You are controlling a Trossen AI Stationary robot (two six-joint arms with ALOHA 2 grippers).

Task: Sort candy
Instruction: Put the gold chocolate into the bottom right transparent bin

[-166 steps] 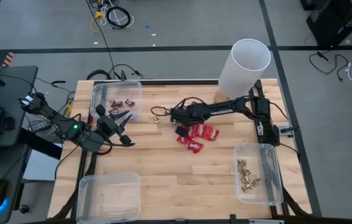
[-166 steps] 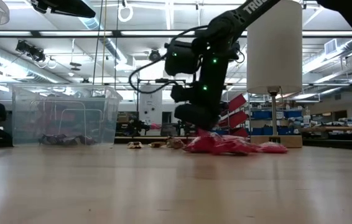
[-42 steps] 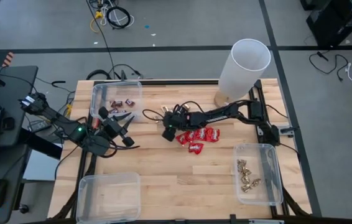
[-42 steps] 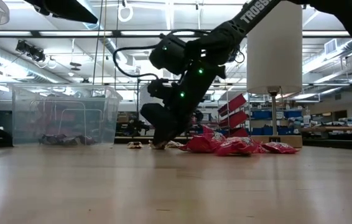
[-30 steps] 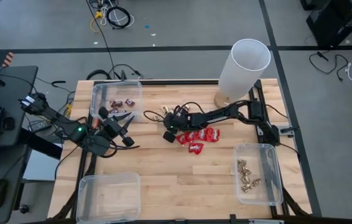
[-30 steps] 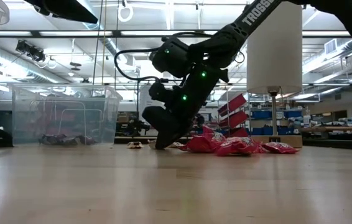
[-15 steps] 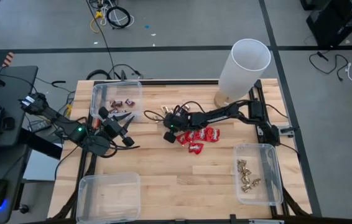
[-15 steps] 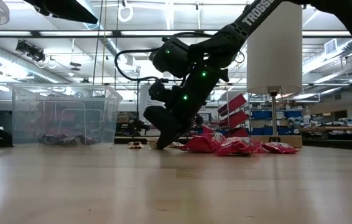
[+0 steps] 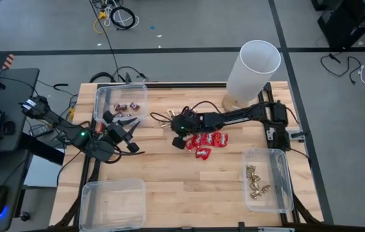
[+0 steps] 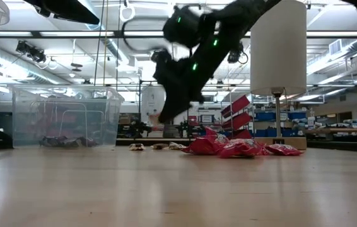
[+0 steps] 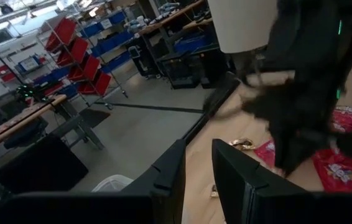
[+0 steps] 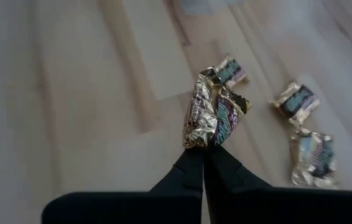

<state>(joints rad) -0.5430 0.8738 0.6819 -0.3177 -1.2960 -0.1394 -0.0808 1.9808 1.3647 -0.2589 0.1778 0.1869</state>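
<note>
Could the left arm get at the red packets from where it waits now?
Probably not cleanly: the right gripper, shut on a gold-foil piece, hangs between the left gripper and the red packets.

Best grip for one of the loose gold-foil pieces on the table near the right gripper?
Judging by the right wrist view, come straight down on a loose gold-foil piece; it lies flat on the table. Pinch across its narrow middle, as the right gripper holds the gold-foil candy. Two of the loose pieces lie end to end, leaving the jaws little room between them.
</note>
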